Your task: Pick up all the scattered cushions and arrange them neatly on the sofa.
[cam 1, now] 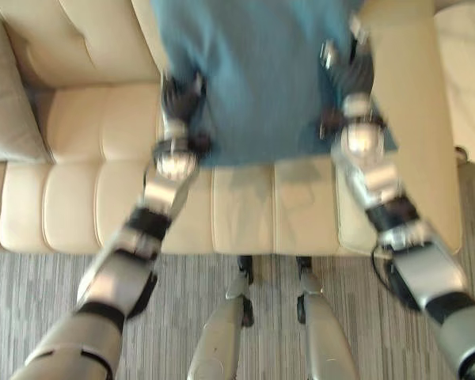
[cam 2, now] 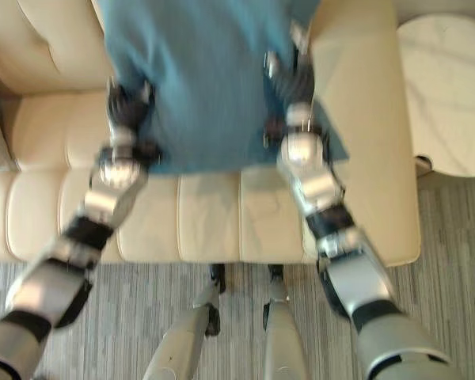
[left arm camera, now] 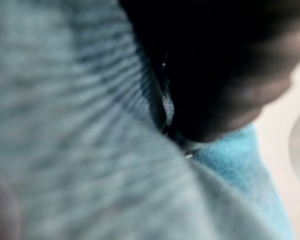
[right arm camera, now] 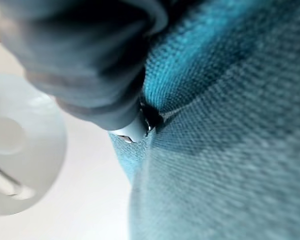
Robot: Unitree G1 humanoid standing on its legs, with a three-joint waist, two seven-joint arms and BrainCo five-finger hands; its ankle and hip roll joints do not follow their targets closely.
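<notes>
Both hands, left [cam 1: 180, 99] and right [cam 1: 350, 75], clamped on teal cushion [cam 1: 257, 71] between them.

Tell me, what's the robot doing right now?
Left hand and right hand flank the blue cushion, held over the sofa. Grey cushion at far left.

Both arms reaching forward, hands level with each other

The left hand [cam 1: 180, 101] and the right hand [cam 1: 347, 75] are pressing in from opposite sides, facing each other, wrists extending straight from the forearms; their fingers are hiding against fabric, so their curl is not showing.
</notes>
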